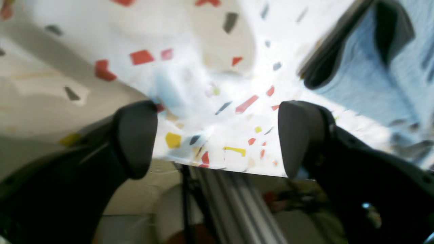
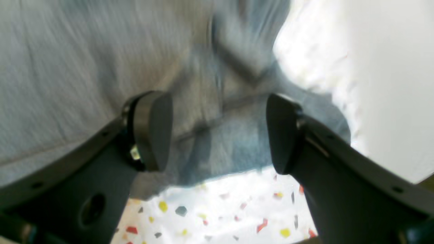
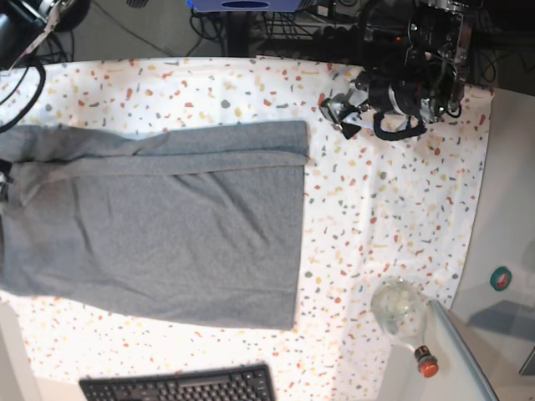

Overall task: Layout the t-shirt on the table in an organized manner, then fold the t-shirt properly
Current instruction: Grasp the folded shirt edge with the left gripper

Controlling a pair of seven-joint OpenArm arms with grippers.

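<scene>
The grey t-shirt lies spread over the left half of the speckled table, with a narrow band folded along its far edge. My left gripper hovers just past the shirt's far right corner. In the left wrist view it is open over bare table, the t-shirt up to the right. My right gripper is open above a creased edge of the t-shirt, with table below it. The wrist views are blurred.
A clear glass bottle with a red cap lies near the table's front right corner. A black keyboard sits at the front edge. Cables and equipment crowd the far side. A small round roll rests on the side ledge.
</scene>
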